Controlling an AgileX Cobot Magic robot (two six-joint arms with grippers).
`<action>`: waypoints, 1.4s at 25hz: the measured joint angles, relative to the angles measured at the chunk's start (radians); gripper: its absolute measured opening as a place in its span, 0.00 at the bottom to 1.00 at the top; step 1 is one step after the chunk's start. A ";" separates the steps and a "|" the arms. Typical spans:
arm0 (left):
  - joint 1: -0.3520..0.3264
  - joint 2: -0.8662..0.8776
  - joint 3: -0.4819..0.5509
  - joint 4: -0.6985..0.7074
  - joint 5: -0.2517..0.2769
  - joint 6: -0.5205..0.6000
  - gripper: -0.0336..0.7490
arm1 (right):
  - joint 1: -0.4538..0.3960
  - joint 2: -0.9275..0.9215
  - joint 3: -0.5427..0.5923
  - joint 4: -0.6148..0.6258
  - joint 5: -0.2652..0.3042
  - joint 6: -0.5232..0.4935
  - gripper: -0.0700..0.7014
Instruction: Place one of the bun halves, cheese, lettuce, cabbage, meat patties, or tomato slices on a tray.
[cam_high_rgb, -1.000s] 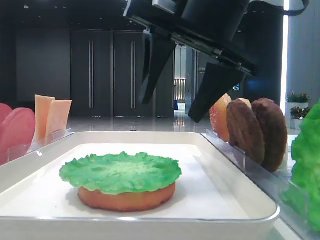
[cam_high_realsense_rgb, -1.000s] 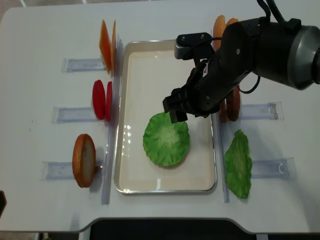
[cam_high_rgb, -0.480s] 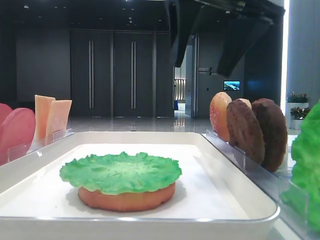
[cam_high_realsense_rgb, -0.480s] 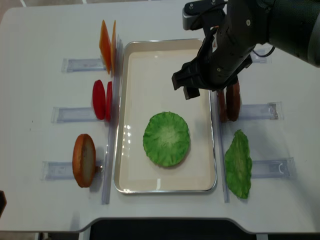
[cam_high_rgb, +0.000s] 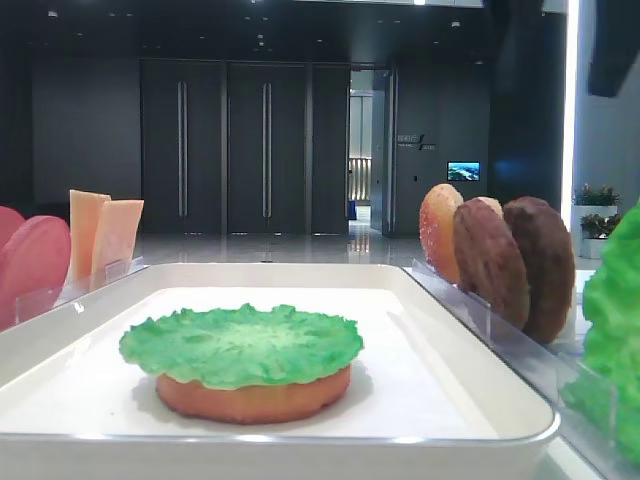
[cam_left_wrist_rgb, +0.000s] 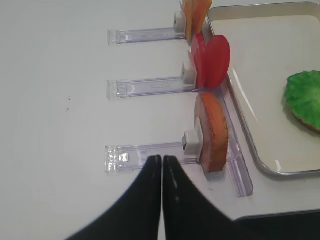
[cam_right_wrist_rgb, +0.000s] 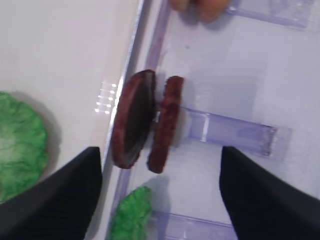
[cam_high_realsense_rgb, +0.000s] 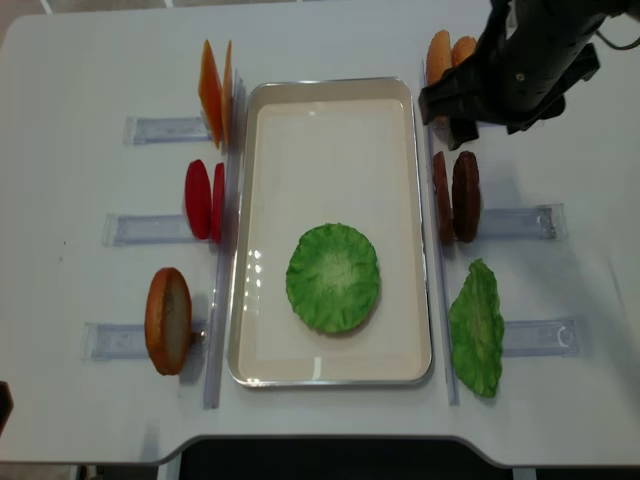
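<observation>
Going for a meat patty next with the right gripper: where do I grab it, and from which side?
Probably come from above. Both meat patties stand on edge in their clear holder, top rims free. The right gripper is open above them. Take the patty nearest the tray, one finger on each flat face. The gap between the two patties is narrow, so the finger there needs care.

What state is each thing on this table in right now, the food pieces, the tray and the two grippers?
tray: flat, holding one stack
lettuce on the tray: flat on a bun half
meat patties: on edge in their holder
spare lettuce: leaning in its holder
tomato slices: on edge
cheese: on edge
left bun half: on edge
right gripper: open, empty, above the patties
left gripper: shut, empty
</observation>
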 joint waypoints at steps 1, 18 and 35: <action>0.000 0.000 0.000 0.000 0.000 0.000 0.04 | -0.024 -0.004 0.000 -0.004 0.013 -0.011 0.71; 0.000 0.000 0.000 0.000 0.000 0.000 0.04 | -0.513 -0.009 0.000 -0.001 0.097 -0.178 0.71; 0.000 0.000 0.000 0.000 0.000 0.000 0.04 | -0.616 -0.188 0.107 0.062 0.098 -0.245 0.71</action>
